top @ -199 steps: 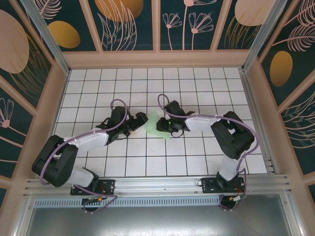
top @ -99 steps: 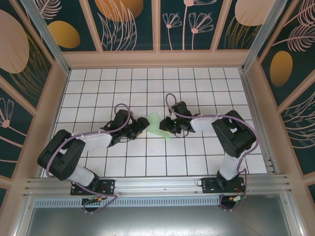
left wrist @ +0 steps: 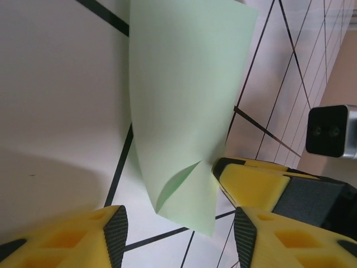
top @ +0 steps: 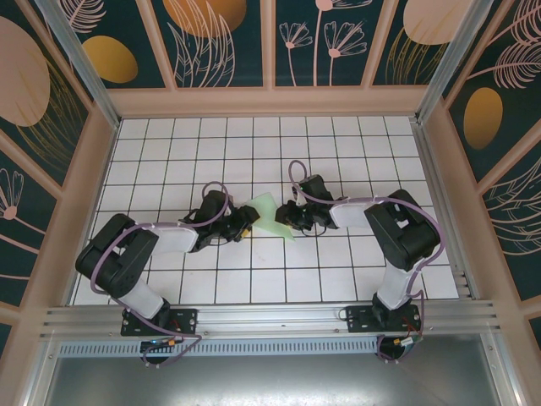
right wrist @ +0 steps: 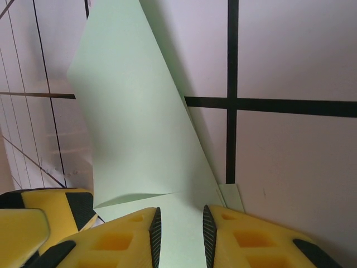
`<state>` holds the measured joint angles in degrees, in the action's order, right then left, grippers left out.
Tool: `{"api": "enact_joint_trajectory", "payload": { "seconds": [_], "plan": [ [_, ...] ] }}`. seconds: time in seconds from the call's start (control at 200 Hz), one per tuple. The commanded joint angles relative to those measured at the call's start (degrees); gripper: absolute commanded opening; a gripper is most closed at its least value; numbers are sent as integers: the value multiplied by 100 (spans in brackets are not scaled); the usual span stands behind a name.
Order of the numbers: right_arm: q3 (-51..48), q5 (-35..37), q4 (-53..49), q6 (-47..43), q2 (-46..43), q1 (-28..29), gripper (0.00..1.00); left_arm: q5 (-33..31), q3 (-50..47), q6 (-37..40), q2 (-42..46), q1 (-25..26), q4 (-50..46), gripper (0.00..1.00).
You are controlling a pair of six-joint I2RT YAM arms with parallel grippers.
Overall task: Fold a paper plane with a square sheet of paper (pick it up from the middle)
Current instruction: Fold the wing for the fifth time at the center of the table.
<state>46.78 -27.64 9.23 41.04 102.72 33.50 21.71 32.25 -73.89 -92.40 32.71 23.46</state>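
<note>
The square sheet of paper [top: 269, 211] is pale mint green and folded, with a crease running to a lower corner. It stands tilted off the tiled table between my two grippers. My right gripper [top: 282, 218] is part open over its lower edge, and the paper [right wrist: 134, 123] runs up from between the right gripper's [right wrist: 180, 234] pads. My left gripper [top: 248, 222] is open. In the left wrist view the paper's [left wrist: 184, 100] lower corner hangs between the left gripper's [left wrist: 178, 234] jaws, touching neither pad. The paper plane is out of view.
The white tiled table [top: 338, 152] is walled by patterned panels at the back and sides. A yellow finger of the right gripper [left wrist: 256, 181] sits very close to my left jaws. The metal rail [top: 270, 317] with both arm bases runs along the near edge.
My left gripper has slid right up to the paper and its jaws have narrowed around the lower corner. The right gripper, still part open over the paper, shifted slightly right.
</note>
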Motion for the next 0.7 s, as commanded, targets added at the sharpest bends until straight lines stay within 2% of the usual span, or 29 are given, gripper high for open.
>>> {"api": "enact_joint_trajectory", "payload": {
  "seconds": [0.0,0.12,0.335,0.696],
  "plan": [
    [-212,-37,-158,71,131,-71,30,191,80,-190,-153,48,268,52],
    [-255,-110,-94,97,123,-89,30,251,150,-205,-263,60,317,48],
    [-262,-198,-100,73,42,-98,30,311,211,-168,-417,60,447,35],
    [-222,-269,-86,37,46,-98,30,520,301,-238,-744,60,858,29]
  ]
}}
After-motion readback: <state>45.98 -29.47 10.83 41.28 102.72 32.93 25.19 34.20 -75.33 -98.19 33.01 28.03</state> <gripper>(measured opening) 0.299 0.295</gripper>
